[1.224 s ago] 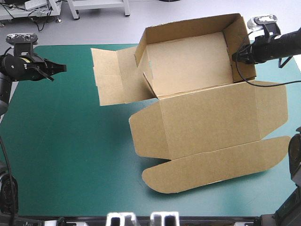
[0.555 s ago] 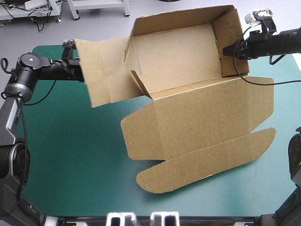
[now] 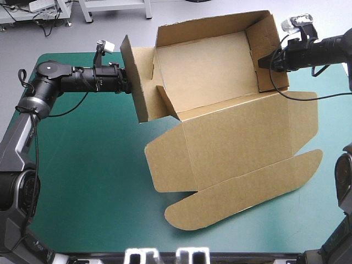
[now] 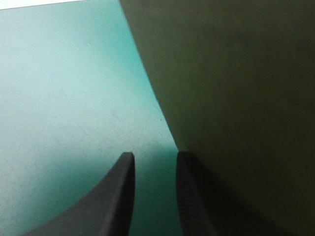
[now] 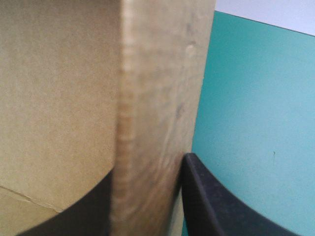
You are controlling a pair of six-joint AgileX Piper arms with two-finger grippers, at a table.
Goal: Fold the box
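Observation:
The brown box [image 3: 231,137] stands as an open tray at the far side of the table, its lid panel and rounded tuck flap lying flat toward the front. The tray's left side flap [image 3: 136,77] stands almost upright. My left gripper [image 3: 126,86] presses against this flap's outer face. In the left wrist view its fingers stand slightly apart [image 4: 153,160], open, with the board [image 4: 236,108] beside one finger and not between them. My right gripper [image 3: 262,62] is shut on the tray's right wall [image 5: 152,98], one finger on each face.
The teal-green cover [image 3: 82,165] spreads to the left of the box and along the front edge. The tray's back wall [image 3: 209,25] stands close to the table's far edge.
My left gripper has swung in to the right and pushed the left side flap from spread out to almost upright. The right gripper has kept its hold, and the box has shifted slightly.

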